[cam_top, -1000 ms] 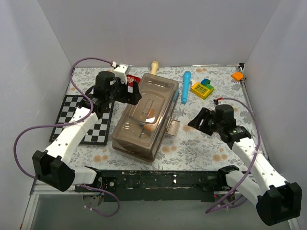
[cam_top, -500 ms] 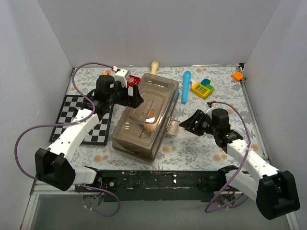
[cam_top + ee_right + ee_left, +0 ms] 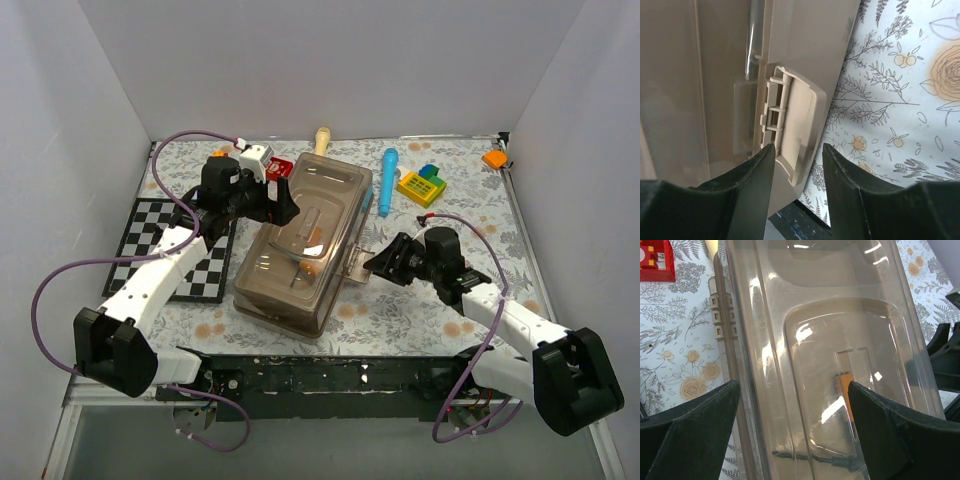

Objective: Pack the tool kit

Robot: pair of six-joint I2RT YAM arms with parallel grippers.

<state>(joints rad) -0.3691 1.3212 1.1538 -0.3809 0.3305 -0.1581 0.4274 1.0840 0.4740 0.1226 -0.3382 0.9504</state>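
Right claw: the right gripper [image 3: 797,152] has its jaws part-spread, one on each side of the latch [image 3: 792,112]. A sliver of cloth shows between one finger and the flap, so I judge the flap is not yet pinched.
Why there: the latch stands swung out from the box wall, unfastened. Straddling it sets up the push or pinch that would fold it home.
Left claw: the left gripper [image 3: 792,397] is spread wide and holds nothing, hanging over the lid [image 3: 815,330] towards its far end. Whether its fingers touch the plastic I cannot tell.
Why there: it sits on the hinge [image 3: 720,315] side, opposite the latch, likely to brace the box against sliding when the other arm pushes.
Toolbox: the toolbox [image 3: 300,255] lies mid-table on the cloth [image 3: 430,320], slanted, lid down, between the two arms.
Contents: an orange-handled tool [image 3: 846,387] shows through the lid, so at least part of the kit is inside. The rest is too dim to count.
Stage: packing looks nearly done. By my reading, fastening the latch is what remains.
Risk: the flap is narrow, so an off-centre push could skid the box instead of snapping the latch.
Bystanders: the blue tool [image 3: 388,180] and yellow block [image 3: 421,187] lie beyond the box, well apart from both claws. The checkerboard [image 3: 160,250] lies under the left arm. A red card [image 3: 655,260] lies near the box's hinge side.
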